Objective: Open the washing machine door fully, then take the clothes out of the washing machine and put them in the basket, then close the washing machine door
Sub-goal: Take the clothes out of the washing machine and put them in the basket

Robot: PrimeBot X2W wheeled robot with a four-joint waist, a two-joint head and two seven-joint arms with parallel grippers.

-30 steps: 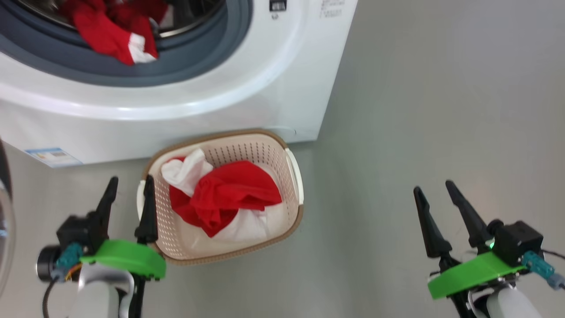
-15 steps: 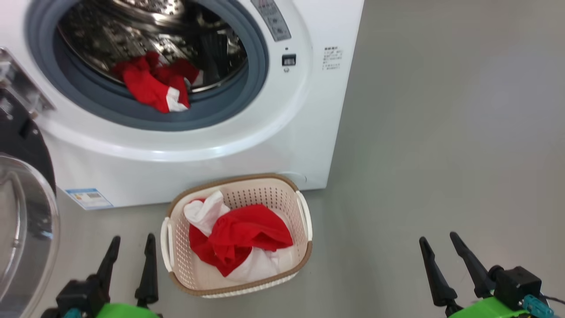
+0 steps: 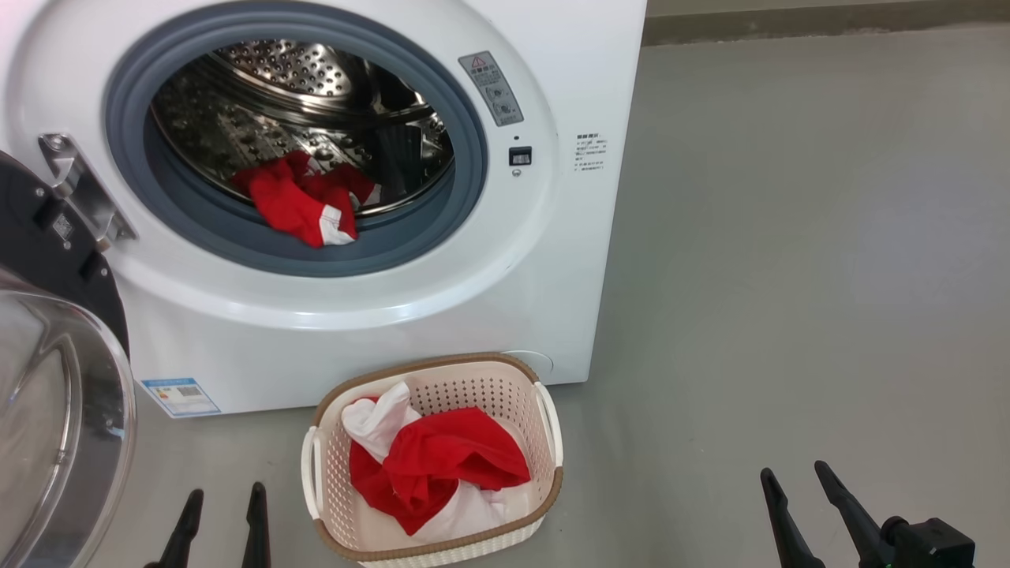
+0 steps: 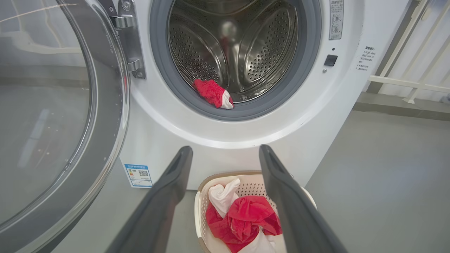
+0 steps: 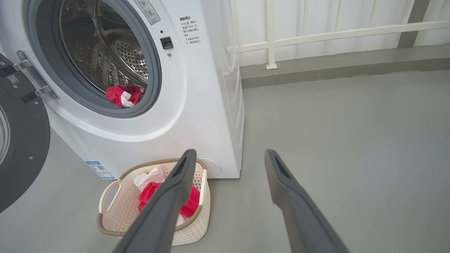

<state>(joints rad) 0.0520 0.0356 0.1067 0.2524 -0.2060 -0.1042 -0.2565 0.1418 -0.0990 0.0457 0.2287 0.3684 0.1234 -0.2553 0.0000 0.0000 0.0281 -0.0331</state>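
At far left, washing machine door [image 3: 63, 410] hangs swung out on its hinge [image 3: 79, 189], glass bowl facing the robot, opening clear. Left gripper [image 3: 225, 493] low, just right of the door, fingers spread wide, nothing between them; the wrist view looks straight at the opening.

Next right: washing machine [image 3: 552, 95], drum [image 3: 300, 71] open. One red-and-white garment [image 3: 296, 209] left inside, at the front bottom, its white end draped over the lip onto the grey rubber ring [image 3: 465, 181].

Below the machine front, on the floor [image 3: 789, 276]: basket [image 3: 426, 364], touching or just off the machine's base, can't tell. Clothes [image 3: 450, 465] already piled in it, red over white, taking up most of the space.

Far right: right gripper [image 3: 793, 472], well clear of the basket, fingers wide apart, holding nothing.

Judgement: unloading partly done, one piece to go, then shut the door.

Risks:
- a grab at the lip could pinch the rubber ring with the cloth
- left arm reaching in could knock the door, since it stands close beside it
- dropped garment could slide off the heaped pile onto the floor
- any cloth left over the ring gets trapped when the door closes
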